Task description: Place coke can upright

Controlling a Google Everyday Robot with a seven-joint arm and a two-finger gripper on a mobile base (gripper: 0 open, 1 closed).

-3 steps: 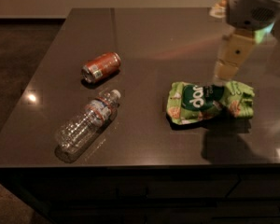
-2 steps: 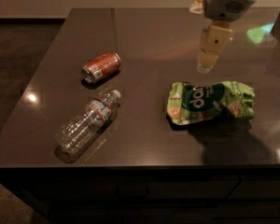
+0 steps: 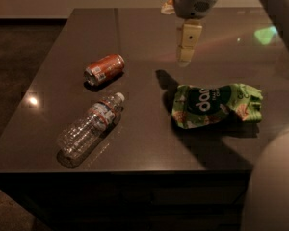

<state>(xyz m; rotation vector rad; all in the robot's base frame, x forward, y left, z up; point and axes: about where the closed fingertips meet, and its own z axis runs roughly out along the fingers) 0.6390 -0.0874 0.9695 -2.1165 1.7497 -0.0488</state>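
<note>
The coke can [image 3: 104, 68], red-orange with silver ends, lies on its side on the dark table [image 3: 144, 143], left of centre. My gripper [image 3: 187, 57] hangs above the table's far middle, to the right of the can and well apart from it, fingers pointing down. It holds nothing that I can see.
A clear plastic water bottle [image 3: 89, 128] lies on its side in front of the can. A crumpled green snack bag [image 3: 213, 104] lies to the right, below the gripper. The table's front edge is near the bottom; part of my arm [image 3: 274, 186] fills the lower right.
The gripper has moved left and toward the far side of the table, from above the snack bag toward the middle. The can, bottle and bag have not moved.
</note>
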